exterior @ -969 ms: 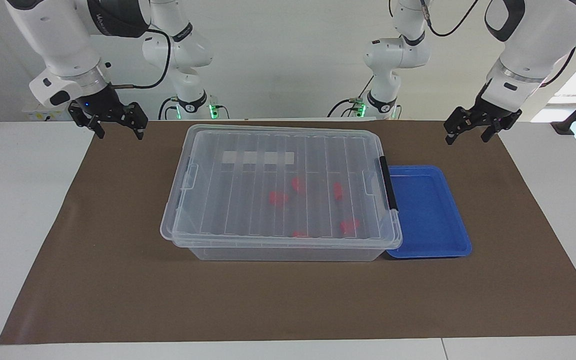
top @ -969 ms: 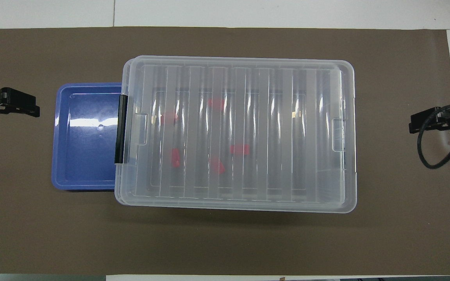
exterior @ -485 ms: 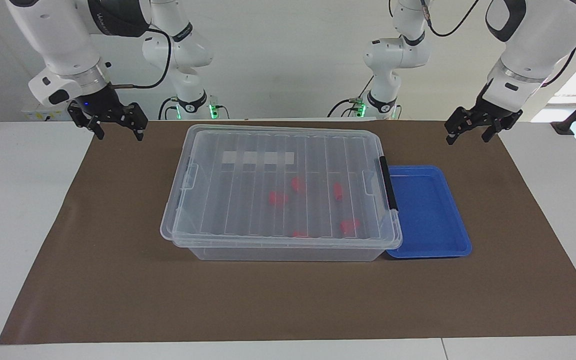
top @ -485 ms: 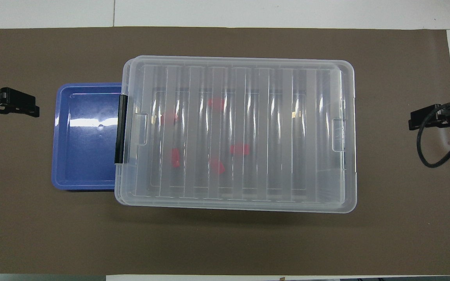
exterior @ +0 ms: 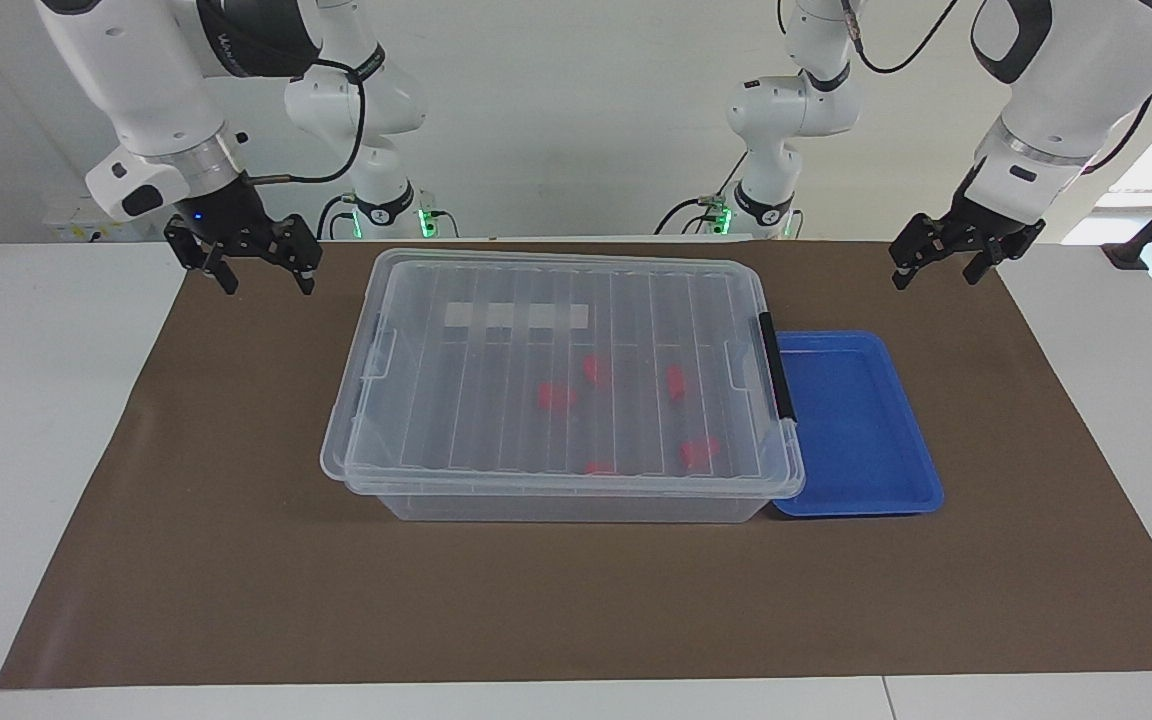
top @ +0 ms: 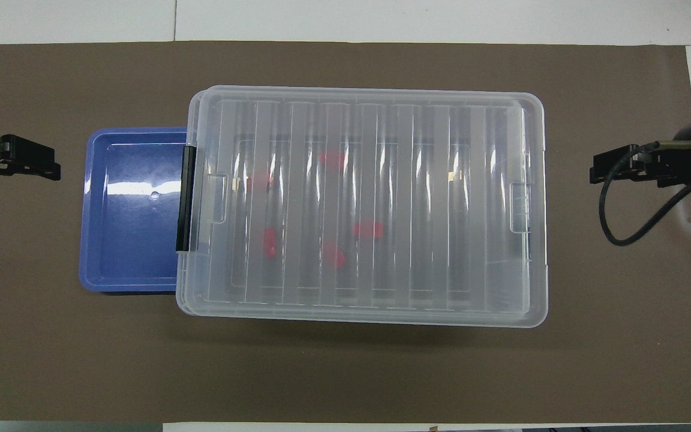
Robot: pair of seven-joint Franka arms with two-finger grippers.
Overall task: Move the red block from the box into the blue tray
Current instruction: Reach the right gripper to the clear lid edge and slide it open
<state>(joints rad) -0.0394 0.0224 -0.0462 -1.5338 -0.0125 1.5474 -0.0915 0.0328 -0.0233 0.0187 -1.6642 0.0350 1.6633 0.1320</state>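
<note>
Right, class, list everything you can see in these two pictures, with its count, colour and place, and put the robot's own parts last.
box: one, clear plastic, lid on, mid-table on the mat.
latch handle: one, black, on the box's end beside the tray.
label strip: one, white, on the box's side wall.
red block: one, bright red, inside the closed box.
other red pieces: four, red, also inside the box.
blue tray: one, blue, nothing in it, beside the box toward the left arm's end.
mat: one, brown, covering the table.
left pincer: one, black, open, raised over the mat's corner, waiting.
right pincer: one, black, open, raised over the mat beside the box.
</note>
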